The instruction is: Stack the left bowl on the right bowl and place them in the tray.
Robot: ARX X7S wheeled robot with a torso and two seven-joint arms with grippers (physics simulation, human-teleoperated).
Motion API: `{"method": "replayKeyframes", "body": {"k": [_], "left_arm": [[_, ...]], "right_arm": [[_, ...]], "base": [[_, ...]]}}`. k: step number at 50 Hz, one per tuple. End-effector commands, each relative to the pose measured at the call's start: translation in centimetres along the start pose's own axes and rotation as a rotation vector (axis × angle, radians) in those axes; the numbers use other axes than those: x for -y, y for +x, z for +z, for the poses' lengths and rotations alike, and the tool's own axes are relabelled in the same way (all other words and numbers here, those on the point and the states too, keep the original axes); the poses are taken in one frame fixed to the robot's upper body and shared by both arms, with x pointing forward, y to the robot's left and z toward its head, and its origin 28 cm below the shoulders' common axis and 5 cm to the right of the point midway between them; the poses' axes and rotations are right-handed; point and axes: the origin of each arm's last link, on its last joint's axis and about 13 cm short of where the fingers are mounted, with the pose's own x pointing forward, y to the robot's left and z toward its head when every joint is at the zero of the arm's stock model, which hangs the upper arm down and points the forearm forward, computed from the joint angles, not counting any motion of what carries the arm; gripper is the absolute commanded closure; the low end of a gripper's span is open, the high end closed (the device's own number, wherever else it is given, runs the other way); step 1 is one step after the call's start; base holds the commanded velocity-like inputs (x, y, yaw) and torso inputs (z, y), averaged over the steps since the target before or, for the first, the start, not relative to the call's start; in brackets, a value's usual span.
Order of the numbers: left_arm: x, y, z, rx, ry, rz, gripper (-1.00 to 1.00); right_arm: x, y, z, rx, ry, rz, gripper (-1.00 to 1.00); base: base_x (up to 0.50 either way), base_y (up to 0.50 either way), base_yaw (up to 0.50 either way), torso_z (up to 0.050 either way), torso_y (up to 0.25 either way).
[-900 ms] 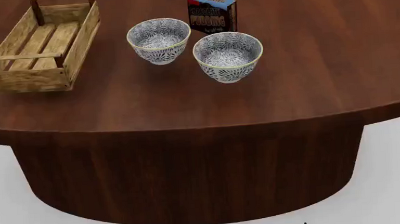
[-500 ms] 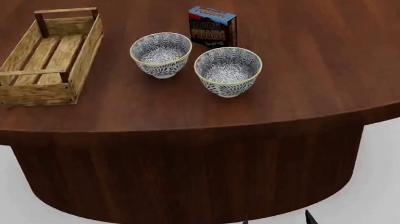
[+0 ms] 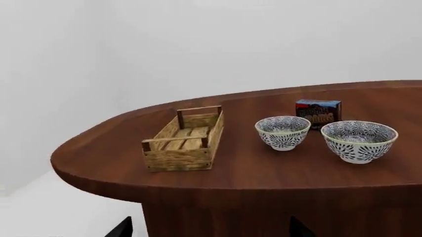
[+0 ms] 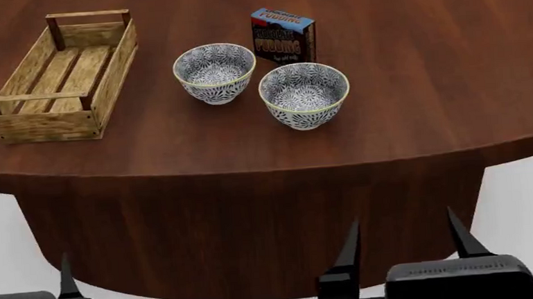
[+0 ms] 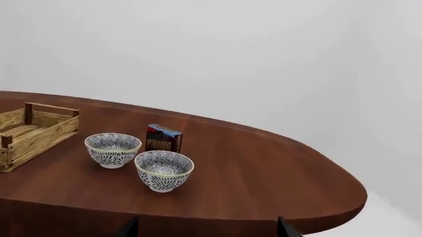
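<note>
Two patterned blue-and-white bowls stand side by side on the dark wooden table (image 4: 411, 78). The left bowl (image 4: 214, 71) is a little farther back and the right bowl (image 4: 304, 94) is nearer; both are upright and empty. The light-wood tray (image 4: 58, 72) stands empty at the far left. My left gripper (image 4: 16, 272) and right gripper (image 4: 402, 217) are both open and empty, low in front of the table's near edge. The left wrist view shows the tray (image 3: 185, 140), left bowl (image 3: 282, 132) and right bowl (image 3: 358, 140). The right wrist view shows the left bowl (image 5: 112, 149) and right bowl (image 5: 163, 170).
A blue chocolate pudding box (image 4: 284, 35) stands upright just behind the two bowls, close to both. The table's rounded front edge (image 4: 249, 166) lies between my grippers and the bowls. Its dark pedestal (image 4: 252, 227) is below.
The head view tilted so the table's things sit lower in frame. Both grippers have risen from the bottom edge; the right one now shows its body and both fingers.
</note>
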Motion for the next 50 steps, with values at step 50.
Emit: {"method": "replayKeyframes", "body": {"k": [50], "left_arm": [[-5.0, -0.6, 8.0, 0.112, 0.07, 0.176, -1.0]], "right_arm": [[3.9, -0.7, 9.5, 0.078, -0.048, -0.162, -1.0]], "base": [[0.0, 0.16, 0.0, 0.0, 0.0]]}}
